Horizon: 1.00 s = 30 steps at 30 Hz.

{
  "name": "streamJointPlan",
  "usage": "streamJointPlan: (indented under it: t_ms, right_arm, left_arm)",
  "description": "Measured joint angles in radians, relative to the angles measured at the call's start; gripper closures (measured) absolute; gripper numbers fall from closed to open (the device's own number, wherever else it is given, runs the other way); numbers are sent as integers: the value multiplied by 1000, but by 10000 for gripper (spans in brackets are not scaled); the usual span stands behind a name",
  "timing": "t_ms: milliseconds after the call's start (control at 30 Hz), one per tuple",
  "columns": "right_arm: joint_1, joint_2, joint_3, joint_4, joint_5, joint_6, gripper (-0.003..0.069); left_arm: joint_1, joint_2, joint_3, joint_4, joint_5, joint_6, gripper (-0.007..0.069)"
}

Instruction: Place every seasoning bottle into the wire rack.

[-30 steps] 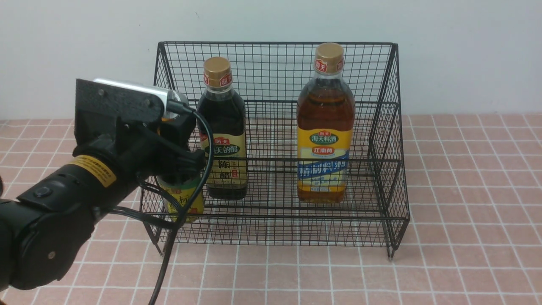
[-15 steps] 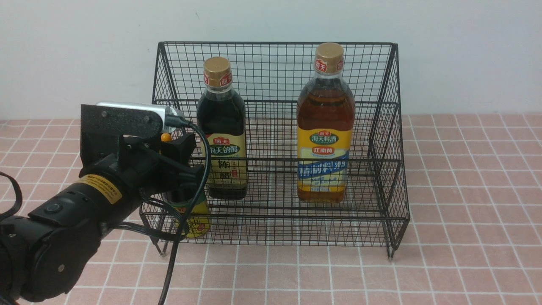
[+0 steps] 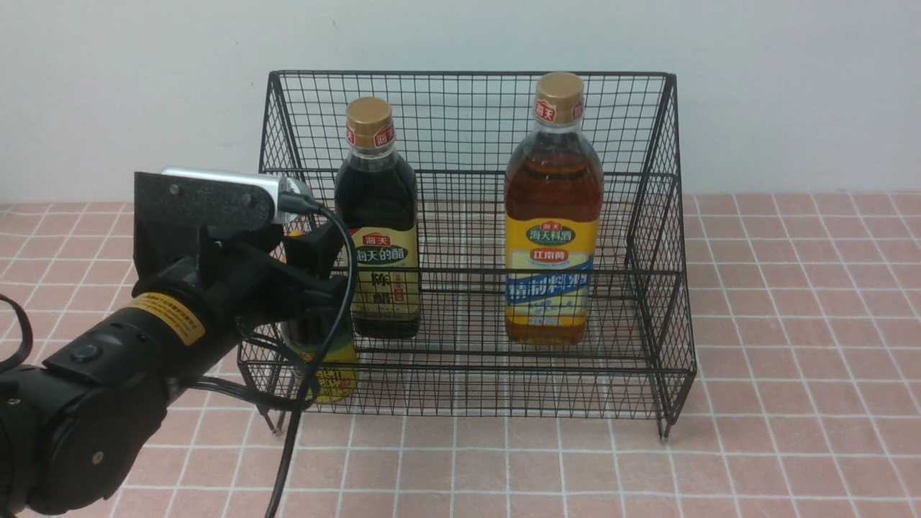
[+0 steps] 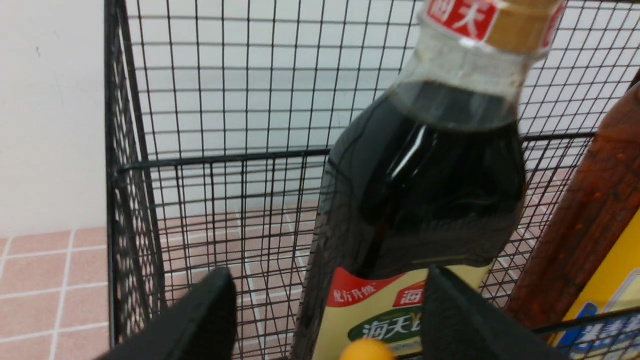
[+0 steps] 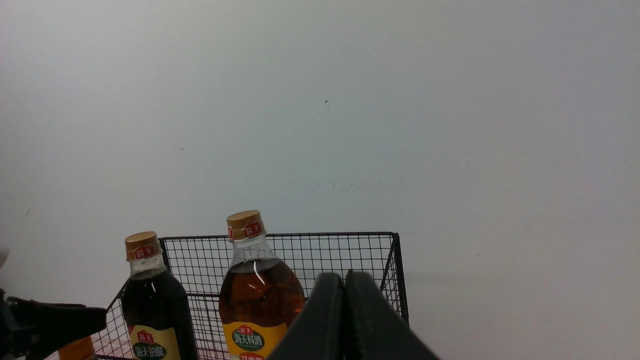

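Note:
The black wire rack [image 3: 468, 73] holds the tall dark bottle [image 3: 378, 216] at back left and the amber bottle [image 3: 552, 216] at back right, both upright. The small squeeze bottle [image 3: 332, 367] stands upright on the rack's lower front tier at its left end. My left gripper [image 3: 320, 270] is around its upper part with the jaws wide apart. In the left wrist view the yellow nozzle [image 4: 367, 351] sits between the fingertips [image 4: 210, 310], touching neither. My right gripper [image 5: 344, 280] is shut and empty, well back from the rack [image 5: 395, 270].
The rack stands on a pink tiled tabletop [image 3: 791, 324] against a plain white wall [image 3: 791, 93]. The left arm's cable [image 3: 288, 432] hangs down in front of the rack's left front corner.
My left gripper lowered the small squeeze bottle from above the front tier onto it. Its jaws have since spread apart around the bottle.

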Motion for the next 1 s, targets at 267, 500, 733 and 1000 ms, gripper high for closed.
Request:
streamJointPlan:
  t_ms: [267, 500, 733, 1000]
  right_arm:
    - [0, 0, 0, 0, 0, 0, 673]
    - [0, 0, 0, 0, 0, 0, 673]
    - [0, 0, 0, 0, 0, 0, 673]
    - [0, 0, 0, 0, 0, 0, 673]
  left_arm:
    - [0, -205, 0, 27, 199, 40, 169]
    - [0, -414, 0, 27, 359, 52, 324]
    - [0, -698, 0, 27, 534, 54, 609]
    - [0, -995, 0, 27, 622, 53, 631]
